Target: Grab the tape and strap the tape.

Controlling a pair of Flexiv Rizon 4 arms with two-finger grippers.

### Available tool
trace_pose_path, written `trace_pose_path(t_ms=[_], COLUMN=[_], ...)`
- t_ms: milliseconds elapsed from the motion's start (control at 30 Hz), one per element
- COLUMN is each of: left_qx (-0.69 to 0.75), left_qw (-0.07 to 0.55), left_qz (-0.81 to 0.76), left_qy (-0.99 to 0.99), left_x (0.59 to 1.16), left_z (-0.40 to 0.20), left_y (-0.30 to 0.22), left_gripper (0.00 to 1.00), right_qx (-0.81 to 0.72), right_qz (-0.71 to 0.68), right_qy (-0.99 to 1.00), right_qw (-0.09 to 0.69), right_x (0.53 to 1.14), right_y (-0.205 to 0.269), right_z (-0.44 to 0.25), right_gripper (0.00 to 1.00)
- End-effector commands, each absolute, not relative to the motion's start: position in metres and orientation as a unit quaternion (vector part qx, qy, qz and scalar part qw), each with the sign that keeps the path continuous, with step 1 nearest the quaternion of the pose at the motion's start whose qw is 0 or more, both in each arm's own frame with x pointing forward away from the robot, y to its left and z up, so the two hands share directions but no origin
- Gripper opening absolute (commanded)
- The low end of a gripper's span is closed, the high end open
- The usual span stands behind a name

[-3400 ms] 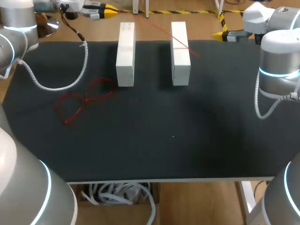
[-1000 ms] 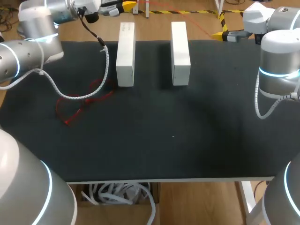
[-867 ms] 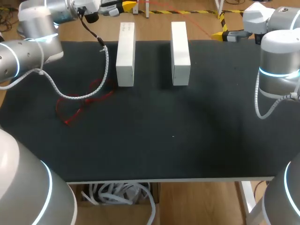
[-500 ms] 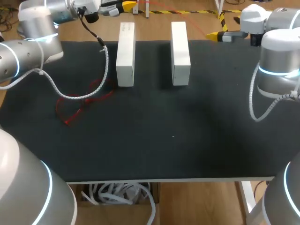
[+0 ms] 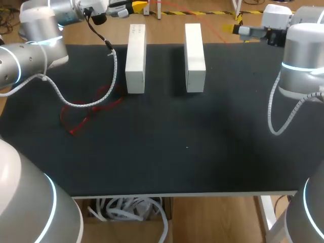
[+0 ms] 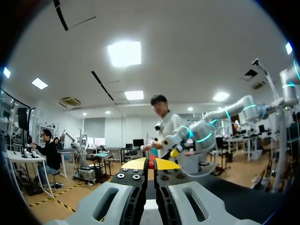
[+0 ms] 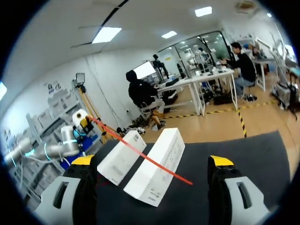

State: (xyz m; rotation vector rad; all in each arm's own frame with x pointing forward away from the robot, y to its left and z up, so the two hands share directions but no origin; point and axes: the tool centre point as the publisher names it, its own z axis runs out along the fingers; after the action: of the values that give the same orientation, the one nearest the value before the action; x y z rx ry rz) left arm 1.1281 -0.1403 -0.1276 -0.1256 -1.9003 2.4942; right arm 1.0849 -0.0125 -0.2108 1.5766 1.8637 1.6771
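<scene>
A thin red tape lies in loose loops [image 5: 91, 109] on the black mat at the left. A red strand is held in my left gripper [image 5: 139, 7], which hangs beyond the far end of the left white box [image 5: 135, 58]. In the left wrist view the yellow tips [image 6: 151, 164] are shut on a bit of red tape. One taut strand [image 7: 140, 157] runs from that gripper across both white boxes [image 7: 157, 168]. My right gripper [image 5: 236, 29] is at the far right edge, right of the right box [image 5: 195, 56]. It stands open [image 7: 152, 161] with nothing held.
The black mat [image 5: 202, 152] covers the table. The two white boxes lie side by side at the far middle with a gap between them. My left arm's white cable [image 5: 96, 96] hangs over the tape loops.
My right gripper has shifted a little farther back and to the left, staying open. The left arm, after moving right earlier, has held still with the tape for the last second.
</scene>
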Motion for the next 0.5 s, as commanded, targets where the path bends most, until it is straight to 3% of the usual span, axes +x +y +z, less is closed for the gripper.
trace_pose_path(t_ms=[33,433,500], left_qx=[-0.039,-0.039,-0.039], left_qw=[-0.001,-0.001,-0.001], left_qz=[0.795,0.795,0.795], left_qy=[-0.605,-0.605,-0.605], left_x=[1.127,1.127,1.127], left_z=[-0.128,-0.128,-0.128], left_y=[-0.141,-0.141,-0.141], left_gripper=[0.00,0.00,0.00], right_qx=[0.728,0.728,0.758], right_qz=[0.593,0.593,0.579], right_qy=[0.323,0.323,0.250], right_qw=[-0.115,-0.115,-0.169], right_x=[1.084,1.084,1.080], right_y=[-0.012,-0.012,0.007], right_z=[-0.211,-0.211,-0.204], right_gripper=[1.00,1.00,1.00])
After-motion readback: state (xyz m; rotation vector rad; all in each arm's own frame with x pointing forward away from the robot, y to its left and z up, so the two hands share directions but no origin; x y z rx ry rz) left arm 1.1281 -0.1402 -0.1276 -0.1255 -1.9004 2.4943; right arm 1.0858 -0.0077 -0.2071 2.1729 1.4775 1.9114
